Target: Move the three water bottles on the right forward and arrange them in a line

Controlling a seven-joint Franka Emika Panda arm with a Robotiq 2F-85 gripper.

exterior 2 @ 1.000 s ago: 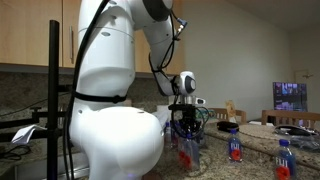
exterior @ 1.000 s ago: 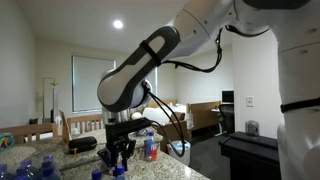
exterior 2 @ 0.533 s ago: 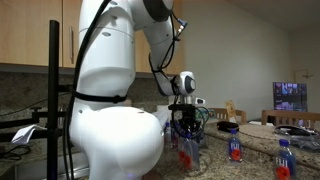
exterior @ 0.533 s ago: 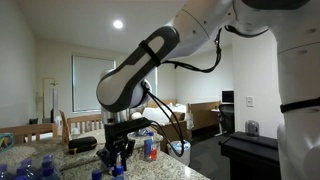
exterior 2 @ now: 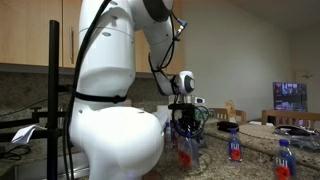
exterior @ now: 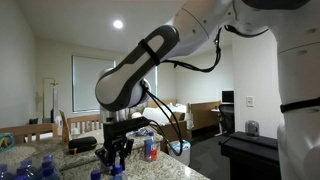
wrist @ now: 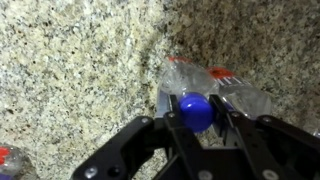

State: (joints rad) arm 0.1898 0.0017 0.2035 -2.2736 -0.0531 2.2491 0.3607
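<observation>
The wrist view looks straight down on the gripper (wrist: 196, 113). Its two black fingers (wrist: 173, 125) are squeezed tight on the blue cap (wrist: 196, 106) of a clear water bottle (wrist: 182, 76). The cap fills the small gap between them. The bottle stands upright on the speckled stone counter (wrist: 80, 60). This view shows the cap being pinched.

From the cap, at about 2 o'clock, a second bottle (wrist: 238, 92) with a bit of red label sits just beside the held one. They look like they touch, but it is hard to be sure. At about 8 o'clock, in the corner, a small bit of red from another bottle (wrist: 5, 156) peeks in.

In an exterior view, the gripper (exterior 2: 186, 128) points down under the big white arm (exterior 2: 110, 90). The held bottle (exterior 2: 187, 152) shows its red label below it. Only here can two more bottles be seen at about 3 o'clock: a near bottle (exterior 2: 236, 146) and a far bottle (exterior 2: 284, 158), well apart from the gripper.

In an exterior view from another side, the gripper (exterior: 117, 155) hangs low over the counter, and the bottle in it is too dark to make out. A red-label bottle (exterior: 151, 148) stands near it at 3 o'clock. A bunch of blue caps (exterior: 25, 168) sits low at 8 o'clock, which no other view shows.
</observation>
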